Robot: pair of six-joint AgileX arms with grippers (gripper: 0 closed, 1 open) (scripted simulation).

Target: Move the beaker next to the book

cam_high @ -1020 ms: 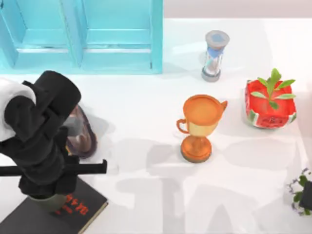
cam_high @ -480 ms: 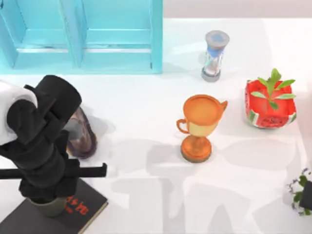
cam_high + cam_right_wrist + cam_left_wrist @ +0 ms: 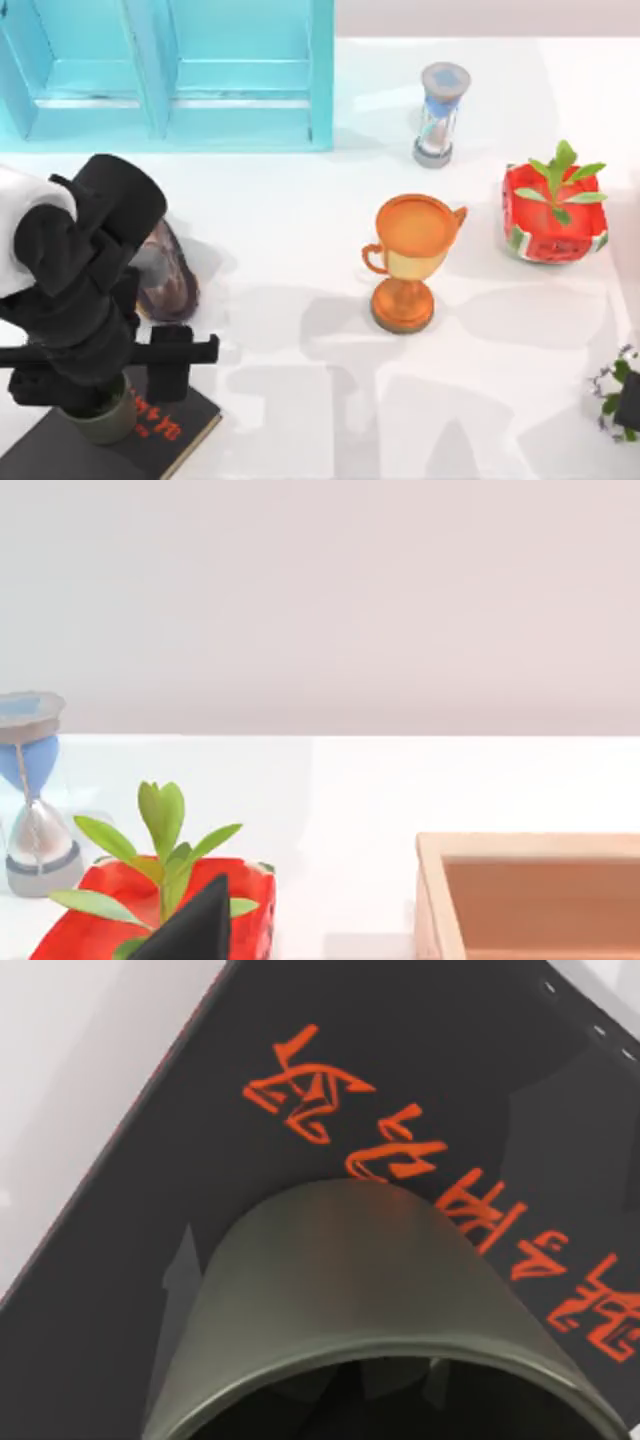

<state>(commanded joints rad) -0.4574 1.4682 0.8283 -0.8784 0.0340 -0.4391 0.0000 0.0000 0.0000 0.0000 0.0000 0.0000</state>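
The book (image 3: 192, 412) is black with red lettering and lies at the front left corner of the table. On its cover stands the beaker (image 3: 106, 424), a small tapered vessel that looks dark olive under the arm's shadow. My left gripper (image 3: 96, 378) hovers right above it, open; one black finger (image 3: 170, 362) sits out to the right, away from the vessel. In the left wrist view the beaker (image 3: 350, 1280) fills the foreground, resting on the book (image 3: 450, 1060) just short of the red letters. A dark tip of my right gripper (image 3: 198, 924) pokes in at the right wrist view's lower edge.
An orange goblet (image 3: 405, 262) stands mid-table, an hourglass (image 3: 441, 112) behind it, a red pot with a green plant (image 3: 553, 215) at the right. A blue cabinet (image 3: 170, 70) spans the back left. A brown shoe-like thing (image 3: 168, 275) lies beside the left arm. Flowers (image 3: 620, 395) stand at the right edge.
The left gripper's finger has slid out to the right of the wrist, opening the jaws. More of the beaker's rim now shows on the book.
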